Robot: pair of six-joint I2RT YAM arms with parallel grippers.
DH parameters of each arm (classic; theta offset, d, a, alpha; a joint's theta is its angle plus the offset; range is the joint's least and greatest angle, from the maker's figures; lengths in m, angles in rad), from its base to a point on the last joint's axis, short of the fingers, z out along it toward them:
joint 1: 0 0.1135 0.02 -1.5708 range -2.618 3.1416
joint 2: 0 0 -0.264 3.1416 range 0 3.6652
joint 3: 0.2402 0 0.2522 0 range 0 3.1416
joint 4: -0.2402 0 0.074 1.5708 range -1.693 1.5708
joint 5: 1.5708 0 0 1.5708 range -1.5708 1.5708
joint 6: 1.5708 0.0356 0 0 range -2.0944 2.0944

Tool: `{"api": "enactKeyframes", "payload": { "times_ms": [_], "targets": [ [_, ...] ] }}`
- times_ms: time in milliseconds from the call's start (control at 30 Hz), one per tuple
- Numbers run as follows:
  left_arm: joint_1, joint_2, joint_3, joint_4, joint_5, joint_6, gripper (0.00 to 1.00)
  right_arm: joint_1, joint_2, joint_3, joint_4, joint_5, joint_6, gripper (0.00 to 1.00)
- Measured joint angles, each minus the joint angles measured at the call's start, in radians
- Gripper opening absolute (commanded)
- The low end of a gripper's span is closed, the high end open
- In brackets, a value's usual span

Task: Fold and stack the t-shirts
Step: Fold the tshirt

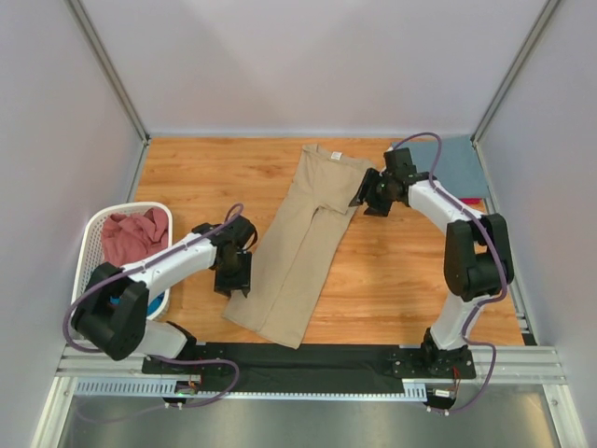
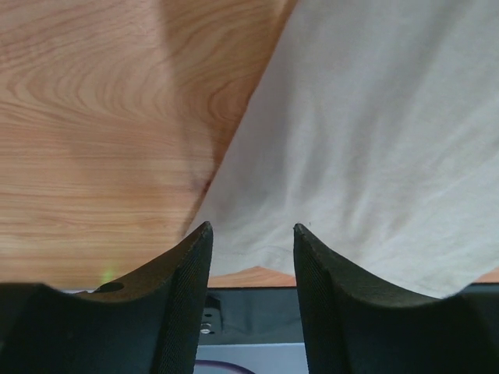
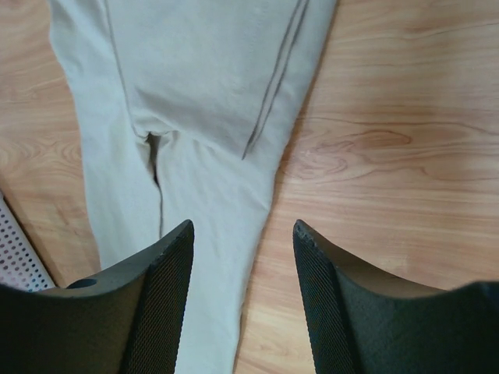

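A tan t-shirt [image 1: 303, 243] lies flat on the wooden table [image 1: 205, 177], folded into a long narrow strip, with its neck and small white label [image 1: 337, 156] at the far end. My left gripper [image 1: 233, 278] is open and empty at the strip's near left edge. In the left wrist view the shirt's hem corner [image 2: 374, 140] lies just beyond the open gripper [image 2: 251, 230]. My right gripper [image 1: 366, 199] is open and empty at the strip's far right edge. In the right wrist view the gripper [image 3: 242, 226] straddles the cloth edge [image 3: 195, 93].
A white slatted basket [image 1: 93, 233] at the left holds a dusty pink shirt [image 1: 135, 233]; its corner shows in the right wrist view [image 3: 15, 249]. A slate blue shirt [image 1: 457, 163] with a red one [image 1: 474, 203] beside it lies at the far right. A black base bar [image 1: 308, 359] runs along the near edge.
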Motion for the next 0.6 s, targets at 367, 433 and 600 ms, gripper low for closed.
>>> {"api": "enactKeyframes", "payload": {
  "times_ms": [367,433,600],
  "targets": [
    [0.001,0.135,-0.007,-0.005,-0.06,-0.032,0.34,-0.053,0.228,0.143,0.116,0.056,0.02,0.5],
    [0.001,0.143,-0.016,0.002,-0.056,-0.037,0.33,-0.065,0.296,0.201,0.136,0.072,0.028,0.48],
    [0.008,0.151,-0.023,0.002,-0.019,-0.051,0.33,-0.097,0.416,0.315,0.171,0.08,0.054,0.44]
  ]
}}
